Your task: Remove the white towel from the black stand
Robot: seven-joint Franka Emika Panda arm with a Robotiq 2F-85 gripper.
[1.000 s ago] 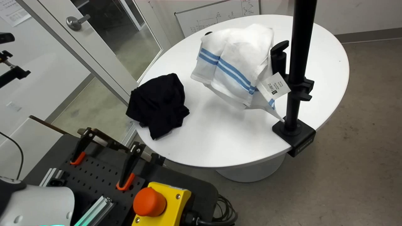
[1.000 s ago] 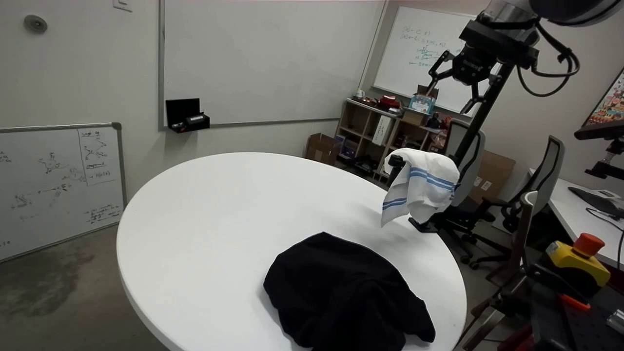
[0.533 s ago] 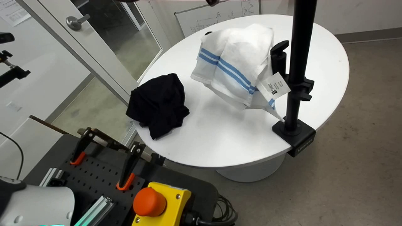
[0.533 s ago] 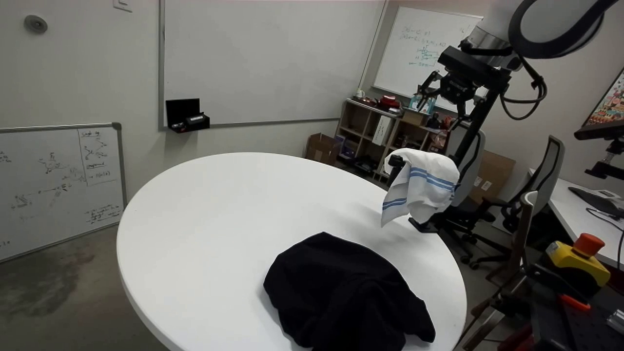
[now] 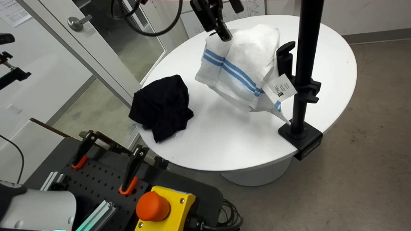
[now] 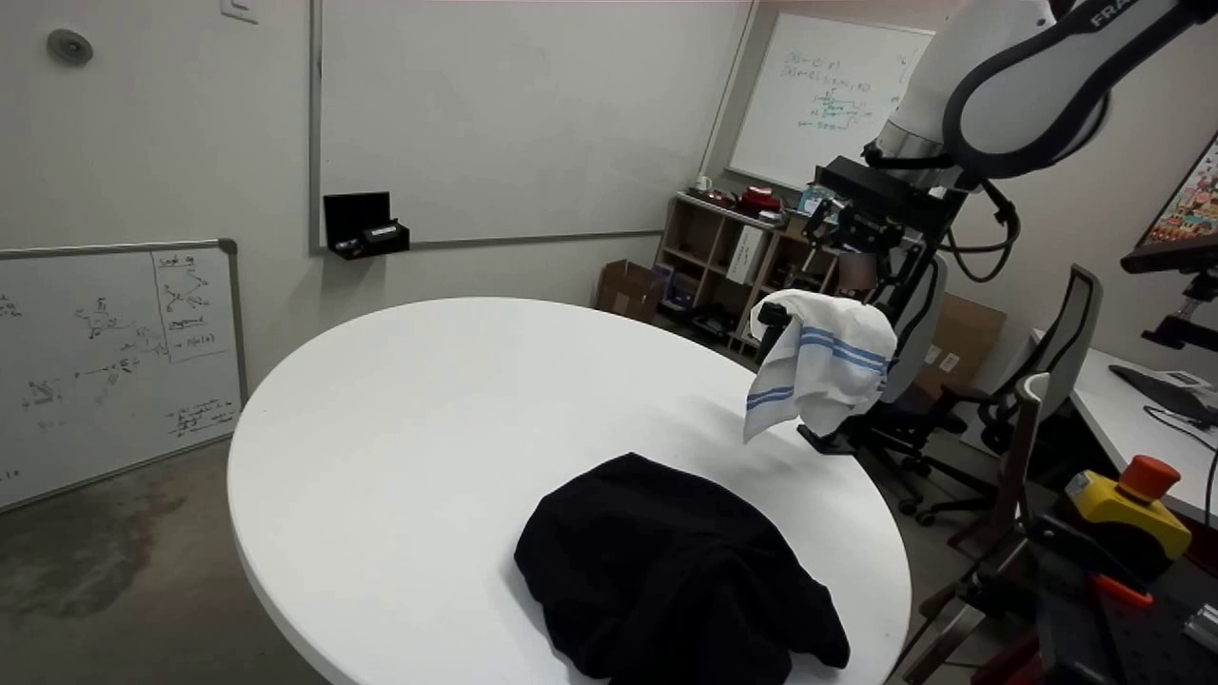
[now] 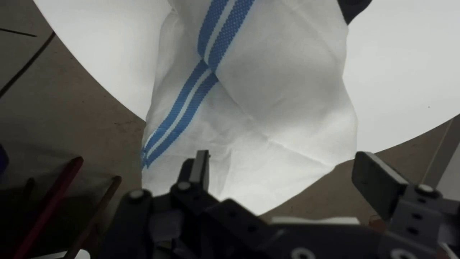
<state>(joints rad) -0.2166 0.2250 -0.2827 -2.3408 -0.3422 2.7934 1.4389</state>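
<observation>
– Gripper [image 7: 286, 172], is it holding something?
– No, its two fingers [image 7: 375, 183] stand wide apart, near the white towel [image 5: 244, 61].
– And the towel, where is it?
– It hangs draped over the black stand [image 5: 305, 61], above the round table [image 5: 212, 144].

Bright table [image 5: 208, 144], soft shadow beneath towel [image 5: 242, 65], wrist view dark lower left

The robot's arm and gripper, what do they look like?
The arm is white and rounded, banded in black, with pale lettering beginning FRA and a silvery collar towards its end. A black cable loops alongside. The gripper is black and jointed, with blocky dark grey pads and pale round fastener heads.
</observation>
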